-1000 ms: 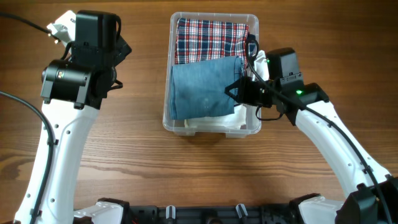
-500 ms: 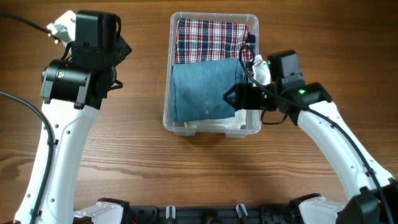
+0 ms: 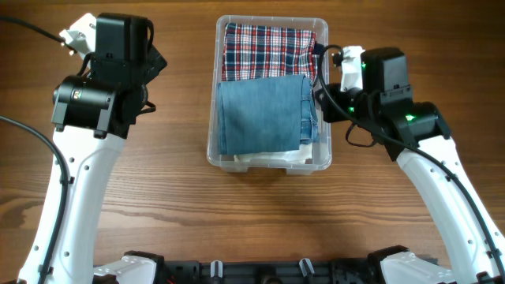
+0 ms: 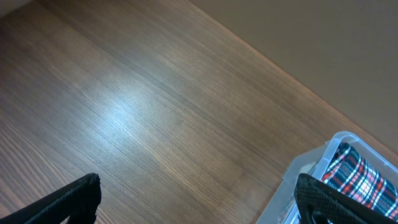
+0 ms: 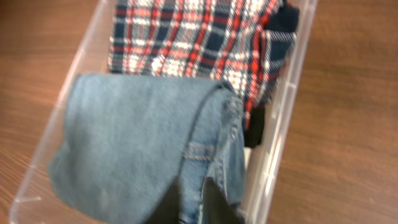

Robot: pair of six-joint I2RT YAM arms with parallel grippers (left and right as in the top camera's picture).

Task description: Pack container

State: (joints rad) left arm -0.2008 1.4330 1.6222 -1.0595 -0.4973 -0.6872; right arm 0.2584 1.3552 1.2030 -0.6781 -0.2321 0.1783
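Note:
The clear plastic container (image 3: 211, 151) stands at the back middle of the table. It holds a folded plaid shirt (image 3: 267, 49) at the far end and folded blue jeans (image 3: 264, 114) on a white cloth (image 3: 272, 158) at the near end. My right gripper (image 3: 322, 106) hovers at the container's right rim. In the right wrist view the right gripper (image 5: 194, 202) has its jaws almost together, just above the jeans' (image 5: 137, 130) right fold, blurred. My left gripper (image 4: 199, 205) is open and empty over bare table, left of the container (image 4: 305, 171).
A dark navy cloth (image 5: 283, 22) is tucked beside the plaid shirt (image 5: 199, 37) against the container's right wall (image 5: 283, 112). A black cable (image 3: 319, 59) loops by the right wrist. Wooden tabletop lies all round.
My right gripper has drawn back from over the jeans to the container's right rim, and the arm has swung right. The jeans now lie flatter. The left arm has not moved.

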